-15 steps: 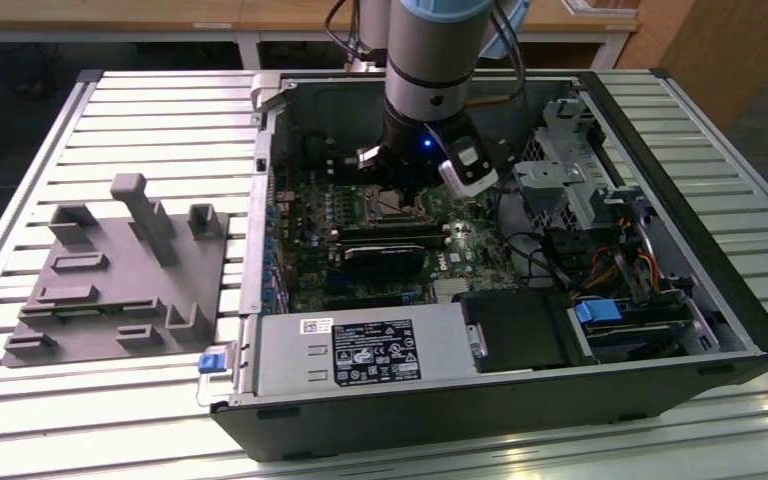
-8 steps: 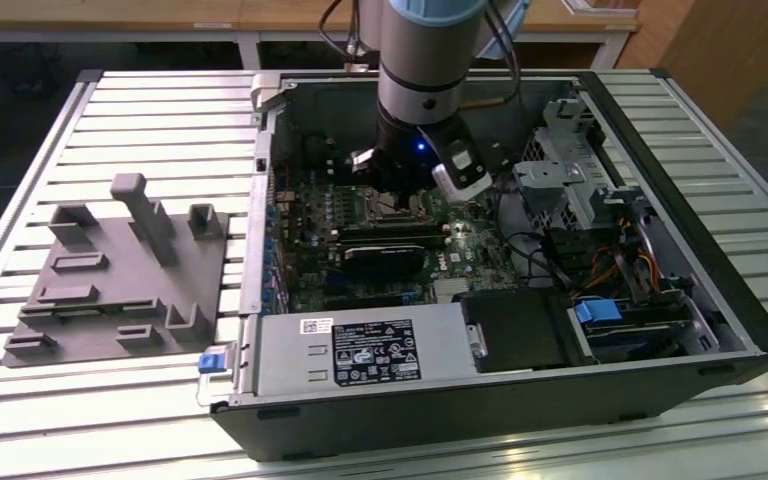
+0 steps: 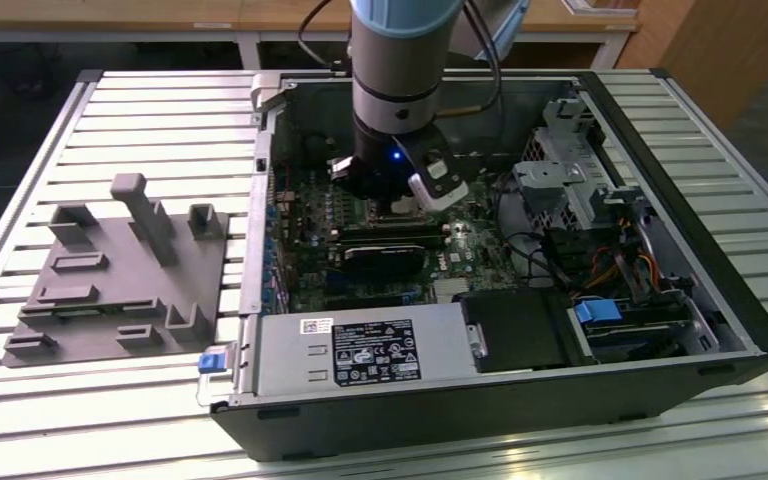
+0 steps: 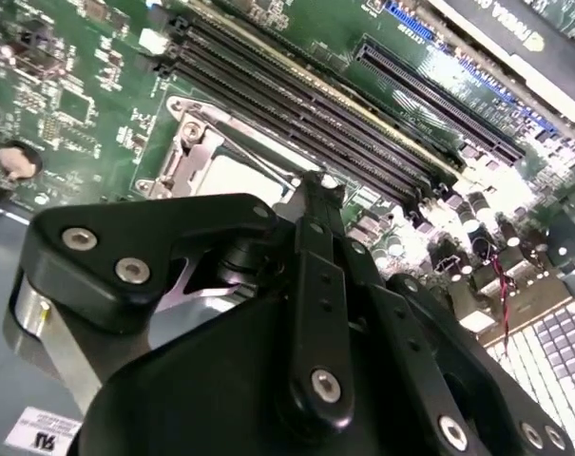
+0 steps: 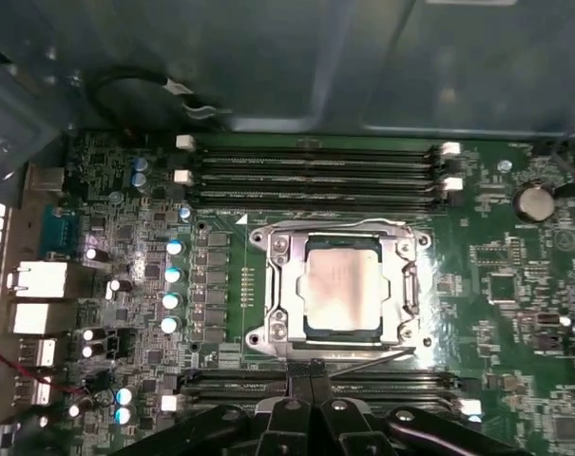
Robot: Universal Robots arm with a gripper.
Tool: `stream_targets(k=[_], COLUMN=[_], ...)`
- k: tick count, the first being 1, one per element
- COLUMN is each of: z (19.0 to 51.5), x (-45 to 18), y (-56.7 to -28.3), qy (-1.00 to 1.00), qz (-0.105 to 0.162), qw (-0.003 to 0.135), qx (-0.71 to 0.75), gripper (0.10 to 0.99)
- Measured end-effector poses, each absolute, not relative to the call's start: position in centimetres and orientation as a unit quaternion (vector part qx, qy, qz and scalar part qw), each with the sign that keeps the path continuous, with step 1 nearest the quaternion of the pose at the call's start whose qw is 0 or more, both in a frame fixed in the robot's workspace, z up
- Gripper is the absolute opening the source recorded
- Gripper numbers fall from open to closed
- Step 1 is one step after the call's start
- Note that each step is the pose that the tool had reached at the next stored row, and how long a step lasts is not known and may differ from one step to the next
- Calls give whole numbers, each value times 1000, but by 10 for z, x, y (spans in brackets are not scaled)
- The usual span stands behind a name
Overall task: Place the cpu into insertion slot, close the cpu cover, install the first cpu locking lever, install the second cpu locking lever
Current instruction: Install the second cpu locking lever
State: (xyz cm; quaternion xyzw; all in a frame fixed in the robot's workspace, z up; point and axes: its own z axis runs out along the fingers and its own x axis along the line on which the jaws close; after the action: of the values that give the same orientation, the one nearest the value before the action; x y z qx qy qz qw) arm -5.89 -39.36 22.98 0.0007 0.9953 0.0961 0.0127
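The cpu (image 5: 342, 285) lies flat in the insertion slot (image 5: 259, 336) on the green motherboard (image 5: 515, 313), its silvery top showing. The silver cpu cover (image 5: 407, 285) lies down over it and frames it through its window. A thin wire lever (image 5: 373, 355) runs along the socket's edge nearest my fingers. My gripper (image 5: 312, 369) is shut, its black tips together right at that lever's end; they do not pinch it. In the second wrist view my gripper (image 4: 312, 185) stands over the cpu (image 4: 238, 177). In the exterior view the gripper (image 3: 392, 203) reaches down into the open case.
Long black memory slots (image 5: 316, 173) flank the socket on both sides. A black card (image 3: 384, 255), the power supply (image 3: 357, 350) and a drive cage (image 3: 571, 170) crowd the case. A grey fixture plate (image 3: 117, 270) sits on the slatted table at the exterior view's left.
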Motion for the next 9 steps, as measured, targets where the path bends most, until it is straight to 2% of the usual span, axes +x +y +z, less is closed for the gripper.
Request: stream_targets(k=[9], z=[220], x=[-60], y=[-395], qy=[994], qz=[106], qw=[14], qx=[12], gripper=[106])
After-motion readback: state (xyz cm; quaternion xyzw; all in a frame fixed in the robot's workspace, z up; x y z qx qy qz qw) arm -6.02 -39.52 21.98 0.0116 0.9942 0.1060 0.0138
